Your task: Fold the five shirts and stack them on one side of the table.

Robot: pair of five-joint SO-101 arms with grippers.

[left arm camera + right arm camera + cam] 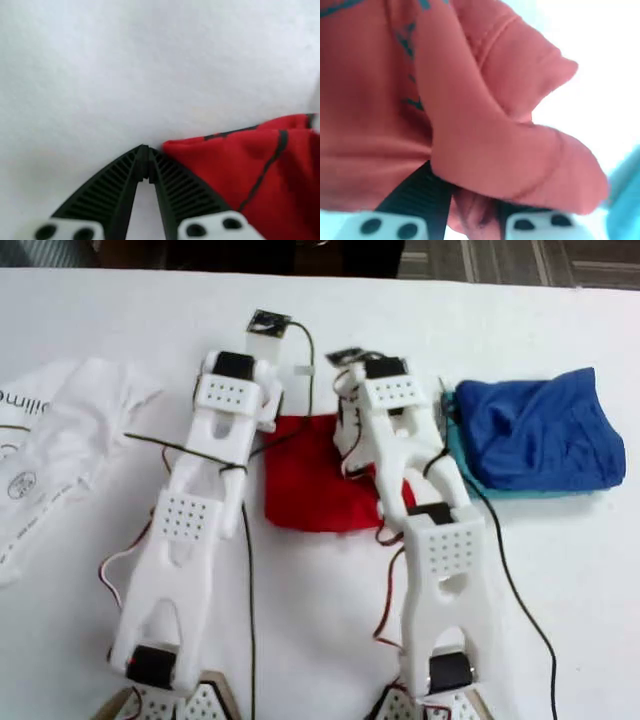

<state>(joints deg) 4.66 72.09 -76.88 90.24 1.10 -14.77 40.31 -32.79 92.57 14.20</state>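
Observation:
A red shirt (308, 475) lies on the white table between my two arms. In the left wrist view my left gripper (144, 156) is shut with nothing in it, its tips resting on the table right beside a corner of the red shirt (250, 170). My right gripper (470, 197) is shut on a bunched fold of the red shirt (485, 125), which covers most of its fingers (417, 195). To the right, a folded blue shirt (540, 430) lies on top of a teal shirt (462, 458).
A crumpled white item with print (60, 440) lies at the table's left side. Thin cables (248, 570) run along both arms. The table's far edge (450, 280) is close behind the arms. Bare table (580, 590) shows at the front right.

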